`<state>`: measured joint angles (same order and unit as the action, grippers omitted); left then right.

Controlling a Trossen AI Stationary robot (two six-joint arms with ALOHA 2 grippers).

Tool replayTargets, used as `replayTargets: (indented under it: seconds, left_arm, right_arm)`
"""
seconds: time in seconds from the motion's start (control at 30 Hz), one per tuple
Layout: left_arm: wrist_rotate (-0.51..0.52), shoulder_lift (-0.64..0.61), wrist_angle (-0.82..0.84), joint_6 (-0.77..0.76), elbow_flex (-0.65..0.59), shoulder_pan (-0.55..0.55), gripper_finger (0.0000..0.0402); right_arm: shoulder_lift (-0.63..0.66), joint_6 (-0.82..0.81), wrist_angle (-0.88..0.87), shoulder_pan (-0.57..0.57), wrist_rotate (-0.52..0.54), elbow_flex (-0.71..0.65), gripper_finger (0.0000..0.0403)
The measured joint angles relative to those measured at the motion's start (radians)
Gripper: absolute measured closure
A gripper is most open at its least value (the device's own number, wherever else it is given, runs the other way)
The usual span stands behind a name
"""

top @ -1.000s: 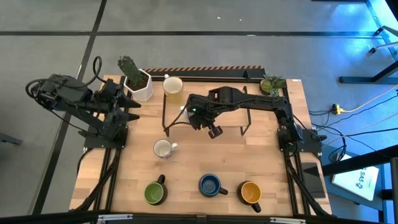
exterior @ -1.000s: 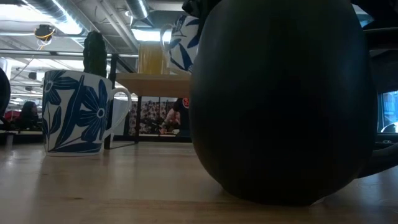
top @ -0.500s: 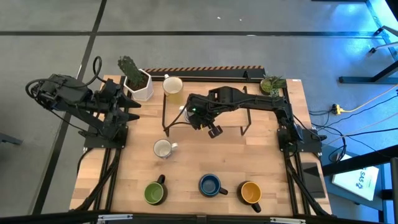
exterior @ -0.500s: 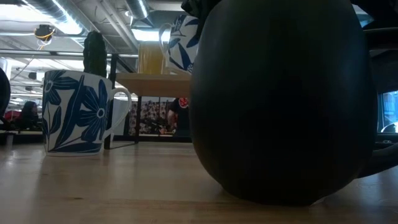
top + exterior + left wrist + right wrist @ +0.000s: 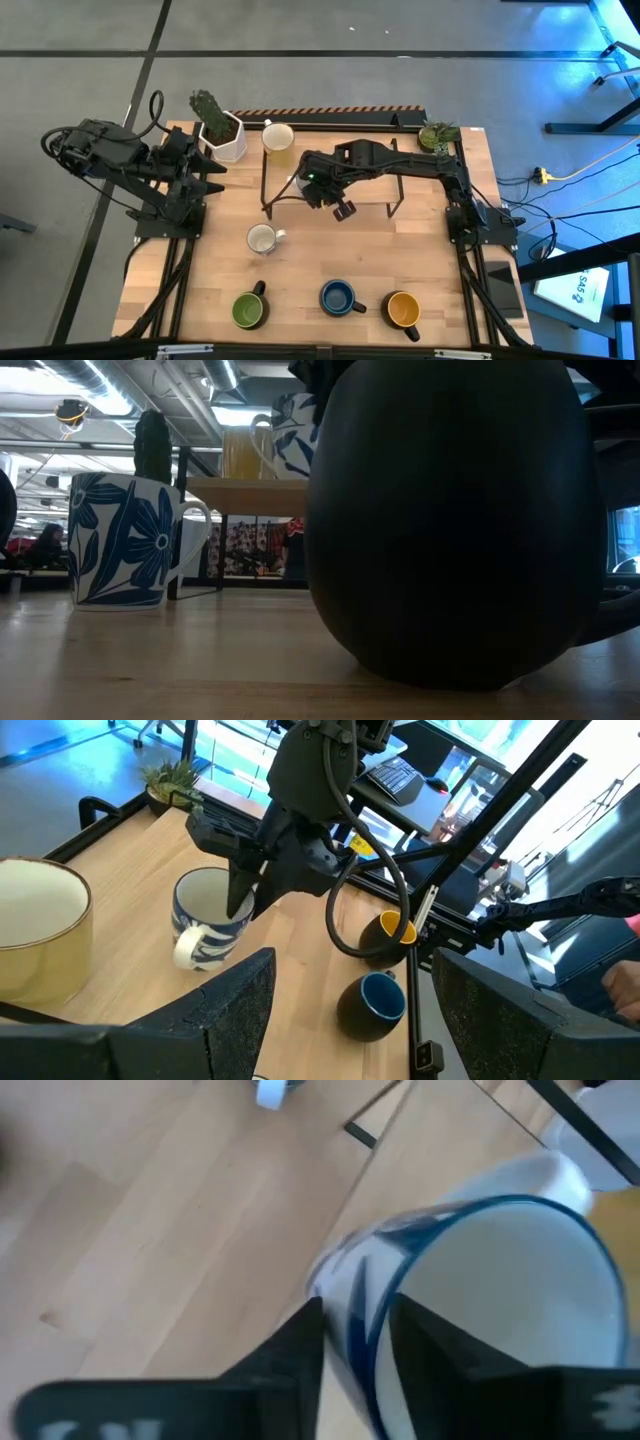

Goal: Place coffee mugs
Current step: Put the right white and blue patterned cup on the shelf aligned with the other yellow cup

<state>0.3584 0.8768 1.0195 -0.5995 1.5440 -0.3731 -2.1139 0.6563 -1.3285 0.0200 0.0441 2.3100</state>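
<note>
Wooden table [image 5: 420,260], raised rack [image 5: 300,195] at 12 o'clock. Right gripper [image 5: 355,1342] releases blue-patterned mug [image 5: 205,915] at its rim wall on the rack, mouth upward. Left gripper [image 5: 205,165] idle at 9 o'clock, farther off.

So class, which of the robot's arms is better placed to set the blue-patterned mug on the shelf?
The right: its end effector is already releasing the blue-patterned mug at the shelf; the left end effector waits at the table's edge.
</note>
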Motion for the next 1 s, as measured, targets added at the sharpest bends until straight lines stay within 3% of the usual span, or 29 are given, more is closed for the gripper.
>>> replayTargets:
  seconds: [0.17, 0.73, 0.9, 1.0]
  left_arm:
    - [0.000, 0.000, 0.000, 0.000, 0.000, 0.000, 0.0139]
    - [0.000, 0.000, -0.001, 0.000, 0.000, 0.000, 0.0139]
    - [0.000, 0.000, -0.002, 0.000, 0.000, 0.000, 0.0139]
    - [0.000, 0.000, -0.002, -0.001, 0.000, 0.000, 0.0139]
  right_arm:
    - [0.000, 0.004, 0.005, 0.000, 0.041, 0.000, 0.0264]
    - [0.049, 0.023, 0.133, 0.001, 0.070, 0.046, 0.0265]
    - [0.088, -0.150, 0.041, -0.020, 0.196, 0.047, 0.0273]
    - [0.088, -0.264, -0.054, -0.035, 0.265, 0.045, 0.0309]
